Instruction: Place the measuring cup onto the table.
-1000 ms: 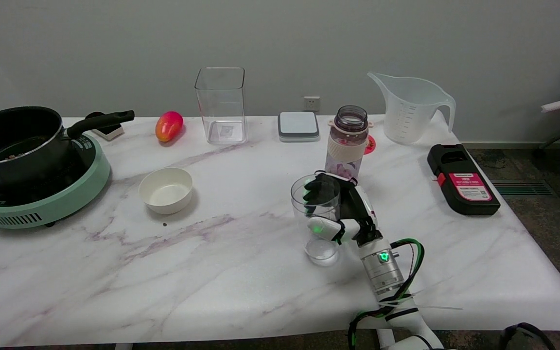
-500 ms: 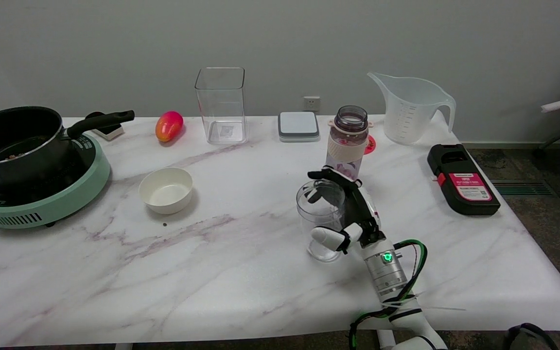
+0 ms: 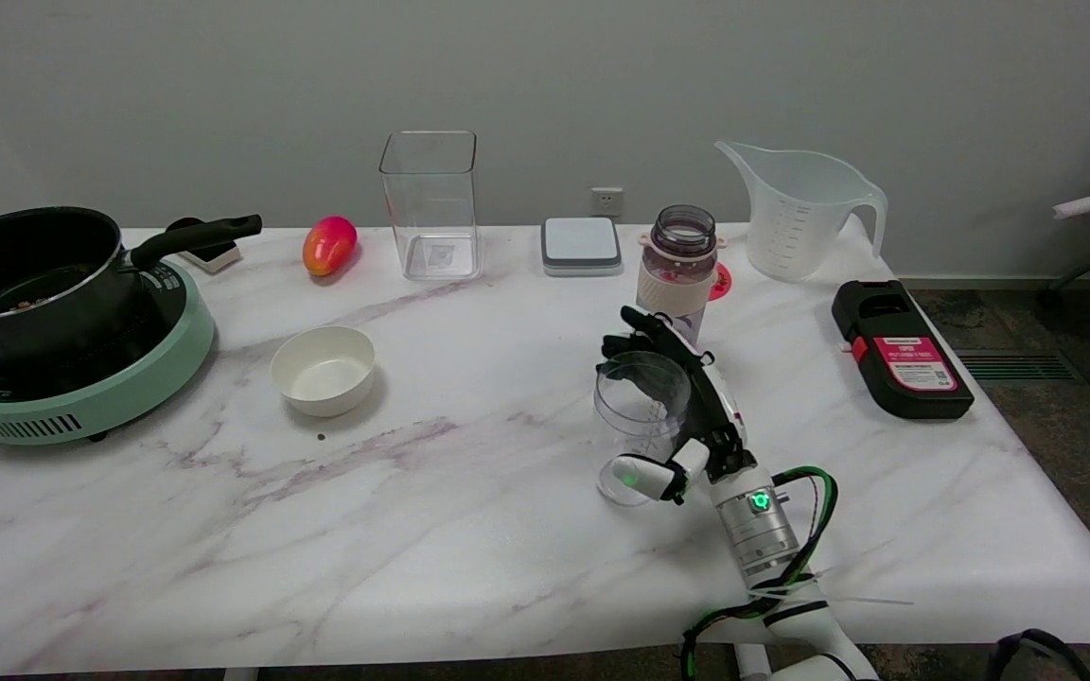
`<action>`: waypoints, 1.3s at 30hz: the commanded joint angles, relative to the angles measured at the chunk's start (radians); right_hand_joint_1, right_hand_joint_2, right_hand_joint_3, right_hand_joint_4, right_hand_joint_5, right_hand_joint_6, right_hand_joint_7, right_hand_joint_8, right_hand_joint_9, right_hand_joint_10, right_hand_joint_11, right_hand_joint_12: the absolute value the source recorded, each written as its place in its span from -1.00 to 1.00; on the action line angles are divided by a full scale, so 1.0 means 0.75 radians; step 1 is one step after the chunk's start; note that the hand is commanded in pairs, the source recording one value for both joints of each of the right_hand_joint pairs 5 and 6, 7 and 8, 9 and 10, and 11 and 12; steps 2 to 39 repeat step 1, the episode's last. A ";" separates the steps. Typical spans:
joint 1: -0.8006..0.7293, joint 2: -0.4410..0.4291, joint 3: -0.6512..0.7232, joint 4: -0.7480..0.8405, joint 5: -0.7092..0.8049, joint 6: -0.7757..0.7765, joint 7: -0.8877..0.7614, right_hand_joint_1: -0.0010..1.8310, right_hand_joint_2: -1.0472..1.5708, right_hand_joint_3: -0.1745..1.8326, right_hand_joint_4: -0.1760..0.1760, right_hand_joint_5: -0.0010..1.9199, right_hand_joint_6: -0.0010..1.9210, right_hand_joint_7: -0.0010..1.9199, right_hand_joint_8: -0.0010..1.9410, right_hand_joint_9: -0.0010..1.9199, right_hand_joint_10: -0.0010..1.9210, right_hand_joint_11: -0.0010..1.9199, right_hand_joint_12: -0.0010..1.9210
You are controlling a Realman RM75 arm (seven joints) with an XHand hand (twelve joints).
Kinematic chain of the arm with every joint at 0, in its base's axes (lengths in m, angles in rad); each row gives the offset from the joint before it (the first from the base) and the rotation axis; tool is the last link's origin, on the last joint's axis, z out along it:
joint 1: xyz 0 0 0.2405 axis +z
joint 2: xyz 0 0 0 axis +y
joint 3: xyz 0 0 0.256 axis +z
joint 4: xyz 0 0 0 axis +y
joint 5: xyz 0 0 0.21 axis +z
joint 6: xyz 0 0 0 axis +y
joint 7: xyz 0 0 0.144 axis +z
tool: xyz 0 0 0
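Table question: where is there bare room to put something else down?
The widest bare marble runs along the near edge, in front of the white bowl and left of the right hand. A smaller patch lies between bowl and measuring cup. The back row, from mango to jug, is crowded.

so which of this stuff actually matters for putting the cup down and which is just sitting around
In the job:
- measuring cup, clear
- right hand, fingers around the cup
- table, where the cup goes

Lying about:
- pot on the green cooker
- white bowl
- mango
- square clear container
- bottle
- large jug
- black case
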 commanded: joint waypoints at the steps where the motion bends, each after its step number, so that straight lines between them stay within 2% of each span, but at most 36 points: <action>1: -0.013 0.044 0.013 0.034 -0.003 -0.028 0.019 0.43 -0.69 0.47 0.00 -0.82 -0.82 -0.45 -0.46 -0.45 -0.45 -0.36 -0.36; 39: -0.013 0.044 0.013 0.034 -0.003 -0.028 0.019 0.43 -0.69 0.47 0.00 -0.82 -0.82 -0.45 -0.46 -0.45 -0.45 -0.36 -0.36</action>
